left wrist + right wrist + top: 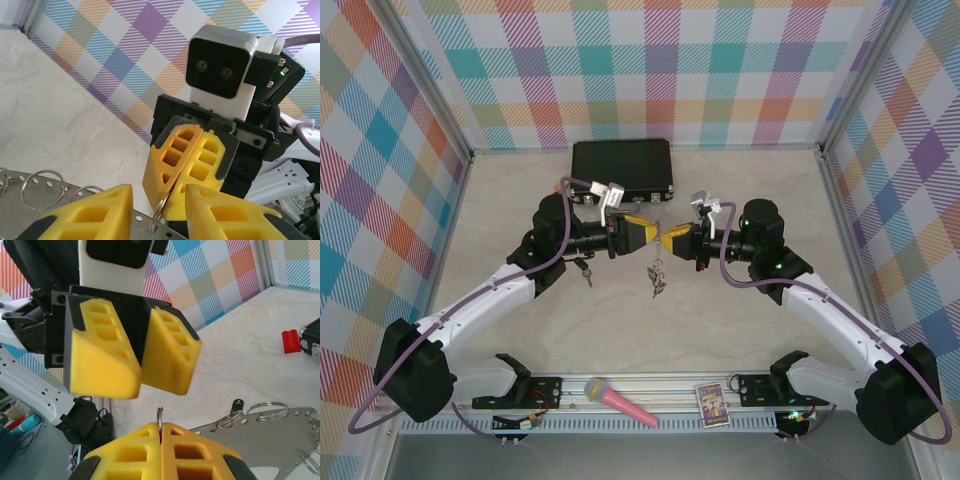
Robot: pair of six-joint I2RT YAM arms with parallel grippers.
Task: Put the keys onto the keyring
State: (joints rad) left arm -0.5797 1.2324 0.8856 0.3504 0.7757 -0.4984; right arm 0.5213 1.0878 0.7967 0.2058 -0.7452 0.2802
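Where the two arms meet in the middle of the top view, the keyring (658, 272) hangs down, its long side up-and-down. The right gripper (161, 429) pinches one small loop at its top (squeezed tight). The left gripper (159, 195) sits just left of it, fingers apart and holding nothing. It is the one nearer the keys (584, 270), which lie on the table lower left.

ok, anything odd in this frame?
Nothing damaged or spilled. Odd bits: a pink mic and a small card sit on the near rail, looking like stray clutter.
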